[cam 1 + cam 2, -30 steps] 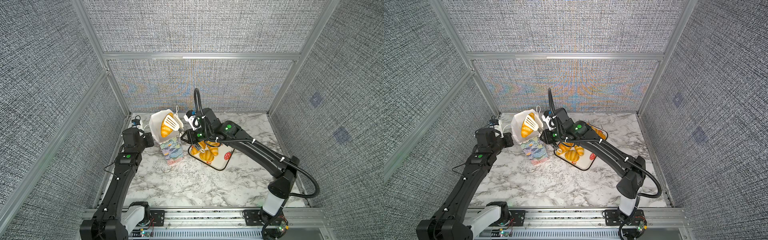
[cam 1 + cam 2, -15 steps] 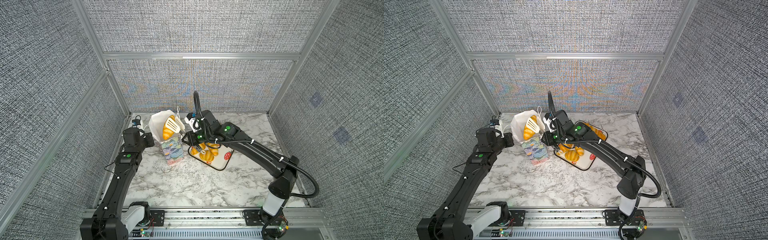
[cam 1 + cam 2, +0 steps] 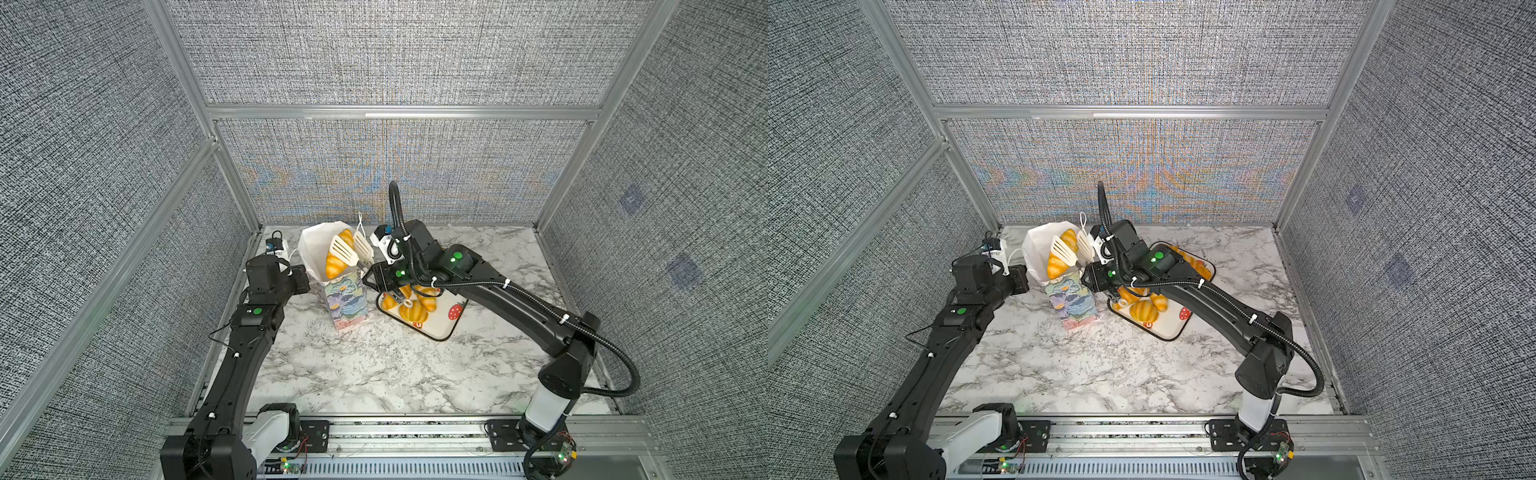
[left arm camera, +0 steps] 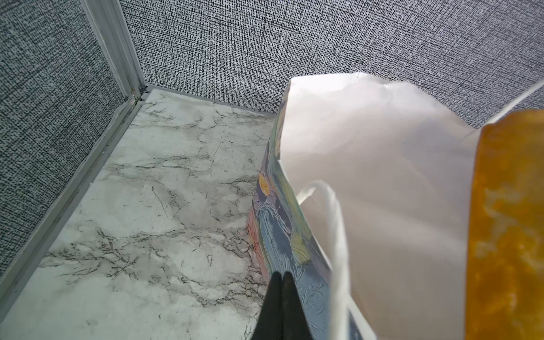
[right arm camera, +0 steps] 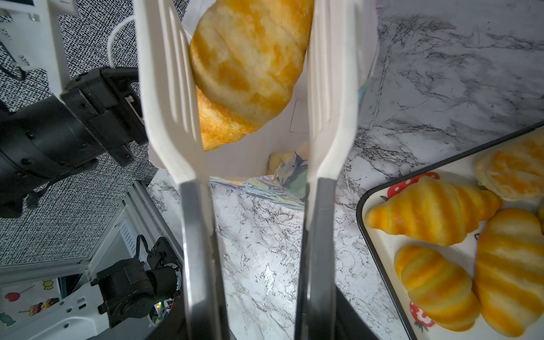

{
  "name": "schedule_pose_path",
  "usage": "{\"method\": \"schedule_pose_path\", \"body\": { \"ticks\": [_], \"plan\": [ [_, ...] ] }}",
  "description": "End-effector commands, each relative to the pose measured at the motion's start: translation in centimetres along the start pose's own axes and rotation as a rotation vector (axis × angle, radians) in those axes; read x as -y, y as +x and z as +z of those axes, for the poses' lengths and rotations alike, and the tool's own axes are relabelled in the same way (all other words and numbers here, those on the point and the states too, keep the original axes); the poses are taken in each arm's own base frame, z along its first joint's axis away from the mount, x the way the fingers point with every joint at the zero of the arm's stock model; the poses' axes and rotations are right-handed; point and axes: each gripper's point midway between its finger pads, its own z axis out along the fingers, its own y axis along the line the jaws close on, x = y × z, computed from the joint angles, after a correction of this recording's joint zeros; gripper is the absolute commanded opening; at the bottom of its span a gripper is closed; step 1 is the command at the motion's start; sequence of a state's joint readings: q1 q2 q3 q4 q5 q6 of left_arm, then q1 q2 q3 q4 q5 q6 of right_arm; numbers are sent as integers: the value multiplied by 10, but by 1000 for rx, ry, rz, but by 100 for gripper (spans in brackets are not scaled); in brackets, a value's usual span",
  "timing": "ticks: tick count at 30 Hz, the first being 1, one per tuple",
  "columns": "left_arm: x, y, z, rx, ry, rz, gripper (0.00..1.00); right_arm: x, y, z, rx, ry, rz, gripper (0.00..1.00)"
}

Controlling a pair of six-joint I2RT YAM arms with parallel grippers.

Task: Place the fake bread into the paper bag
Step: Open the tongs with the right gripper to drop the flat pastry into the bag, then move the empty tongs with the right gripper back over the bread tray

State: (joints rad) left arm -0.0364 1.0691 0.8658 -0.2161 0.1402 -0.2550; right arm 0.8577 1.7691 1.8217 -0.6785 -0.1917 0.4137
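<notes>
The paper bag [image 3: 347,303] [image 3: 1073,303] stands upright at the back left, its white mouth open [image 4: 382,164]. White slotted tongs [image 3: 351,251] [image 5: 167,103] reach over that mouth, their blades apart. A golden croissant of fake bread [image 3: 336,264] [image 3: 1055,262] [image 5: 250,67] [image 4: 506,229] sits between the blades, its lower end inside the bag. My right gripper [image 3: 376,278] is shut on the tongs' handles. My left gripper [image 3: 305,276] [image 4: 281,278] is shut, its tips against the bag's painted outer wall. Several more pastries [image 3: 413,311] [image 5: 435,212] lie on the tray.
The white strawberry-print tray [image 3: 440,328] [image 5: 382,244] with a black rim lies just right of the bag, under my right arm. The back left corner is empty. Grey walls close in the marble tabletop [image 3: 374,374].
The tongs' blades have moved apart around the croissant, which has sunk slightly into the bag's mouth. The left arm has not moved.
</notes>
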Motion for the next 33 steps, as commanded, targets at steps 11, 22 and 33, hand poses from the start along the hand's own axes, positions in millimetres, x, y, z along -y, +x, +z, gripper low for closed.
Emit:
{"method": "schedule_pose_path", "body": {
  "ticks": [11, 22, 33],
  "plan": [
    [3, -2, 1, 7, 18, 4, 0, -10, -17, -13, 65, -22, -28, 59],
    [5, -1, 2, 2, 30, 3, 0, -24, -40, -42, 126, -32, -105, 55],
    [4, -1, 1, 4, 27, 3, 0, -7, -55, -85, 213, 24, -112, 54]
  ]
}}
